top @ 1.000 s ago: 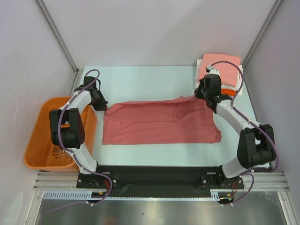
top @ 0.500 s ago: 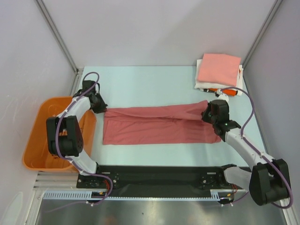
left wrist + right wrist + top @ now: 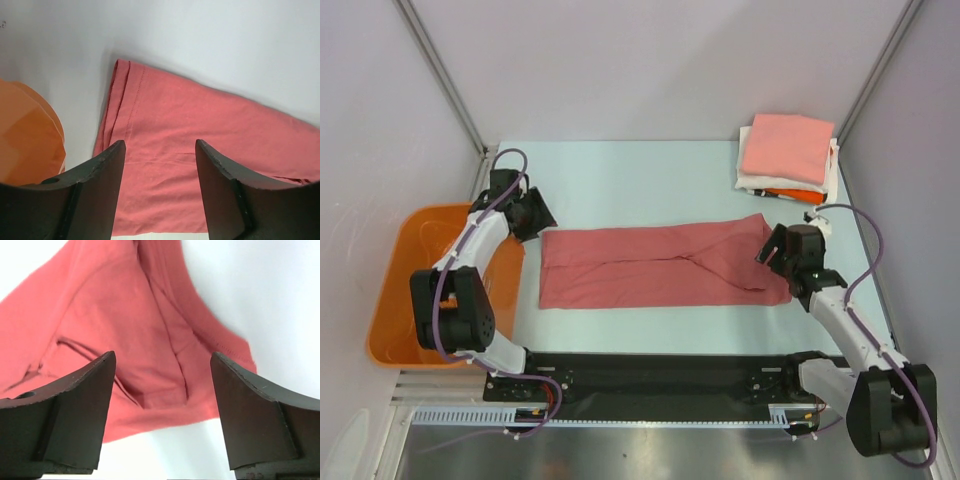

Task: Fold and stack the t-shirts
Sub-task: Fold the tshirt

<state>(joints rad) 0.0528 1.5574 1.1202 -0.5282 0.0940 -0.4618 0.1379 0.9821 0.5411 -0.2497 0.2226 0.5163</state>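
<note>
Pale table [image 3: 640, 170]: red tee [image 3: 660, 265] between left claw [image 3: 544, 214] and right claw [image 3: 766, 252], both spread (basket [image 3: 400, 290], stack [image 3: 787, 155] seemingly untouched).

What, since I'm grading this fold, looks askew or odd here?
The right end of the dusty-red t-shirt is bunched and creased, its edge ragged rather than square, while the left end lies flat. Nothing else stands out.

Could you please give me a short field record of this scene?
Dusty-red cloth t-shirt: folded into a long strip, flat on the pale table
Folded stack: salmon-pink t-shirt on top, far right corner
Left gripper: open, empty, at the strip's left end
Right gripper: open, empty, at its right end
Orange plastic basket: left of the table
</note>
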